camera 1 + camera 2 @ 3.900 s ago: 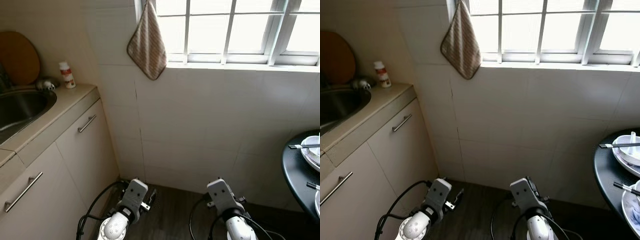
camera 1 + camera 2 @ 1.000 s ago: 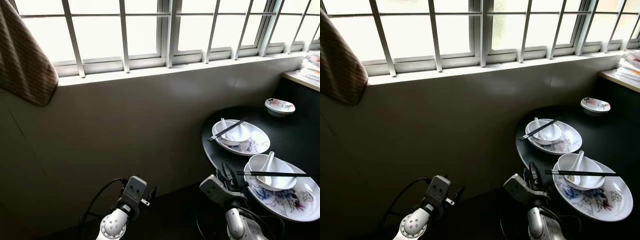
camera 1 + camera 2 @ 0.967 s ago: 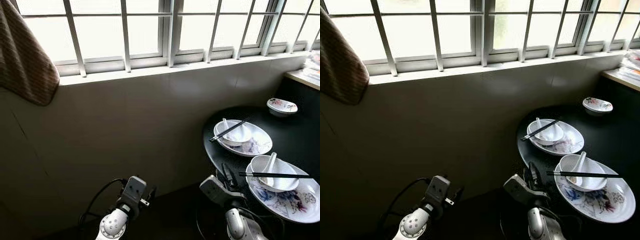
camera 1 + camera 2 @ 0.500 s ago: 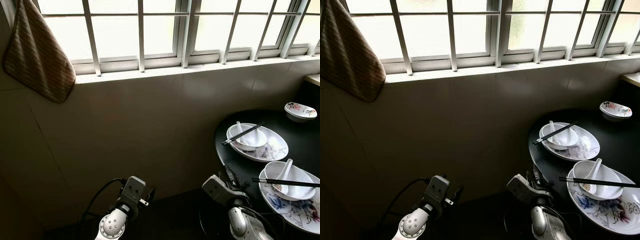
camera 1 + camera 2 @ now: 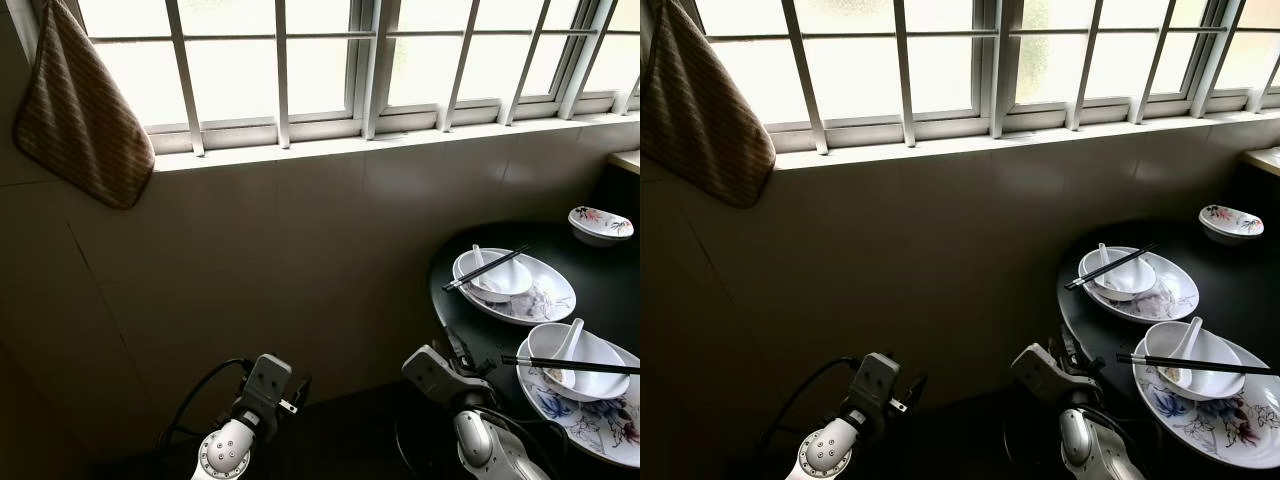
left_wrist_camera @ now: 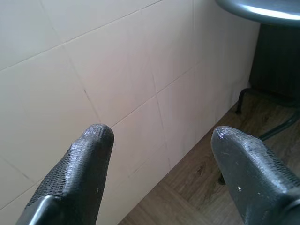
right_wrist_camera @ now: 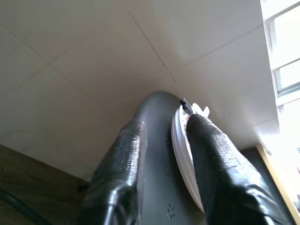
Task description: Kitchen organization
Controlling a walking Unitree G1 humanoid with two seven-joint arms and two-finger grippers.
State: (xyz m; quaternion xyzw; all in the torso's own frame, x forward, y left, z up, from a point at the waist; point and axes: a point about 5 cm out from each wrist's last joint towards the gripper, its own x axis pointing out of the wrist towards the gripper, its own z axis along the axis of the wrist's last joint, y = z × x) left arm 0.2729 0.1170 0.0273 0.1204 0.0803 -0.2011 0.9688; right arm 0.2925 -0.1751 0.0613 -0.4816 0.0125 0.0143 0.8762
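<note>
White plates (image 5: 515,290) on the black worktop (image 5: 600,275) stay ahead after my turn, left claw (image 6: 159,173) open, right claw (image 7: 161,159) nearly closed, empty.

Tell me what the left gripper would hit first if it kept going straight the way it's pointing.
Probably the tiled wall: the left gripper, fingers open, points at it just above the wood floor. Nothing shows in between, though depth is unclear.
</note>
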